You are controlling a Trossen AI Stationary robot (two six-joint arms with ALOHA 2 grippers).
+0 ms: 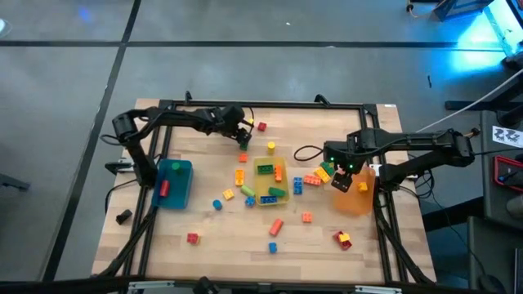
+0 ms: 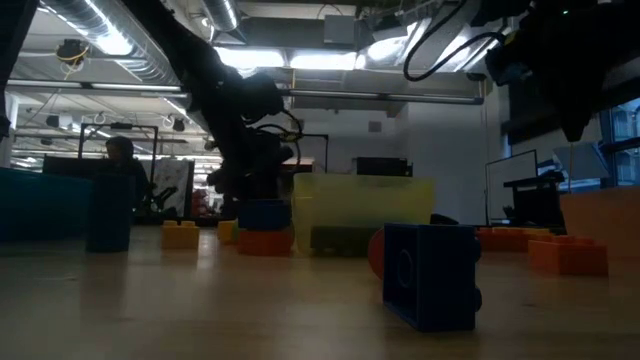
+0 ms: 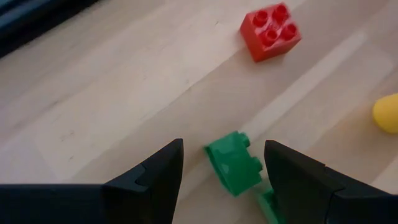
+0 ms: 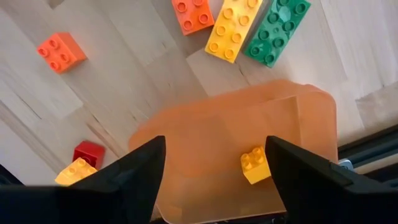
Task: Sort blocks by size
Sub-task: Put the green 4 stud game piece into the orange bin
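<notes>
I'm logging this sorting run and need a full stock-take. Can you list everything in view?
Table: one, pale wood.
Blue bin: one, left side, a red block inside.
Yellow bin: one, centre, holding green, orange and blue blocks.
Orange bin: one, right side, one yellow block inside.
Loose blocks: many, mixed colours, scattered between and in front of the bins.
Green block: one, far side of the table, between the left gripper's fingers.
Red block: one, just beyond the green block.
Left gripper: open, around the green block.
Right gripper: open, above the orange bin.
</notes>
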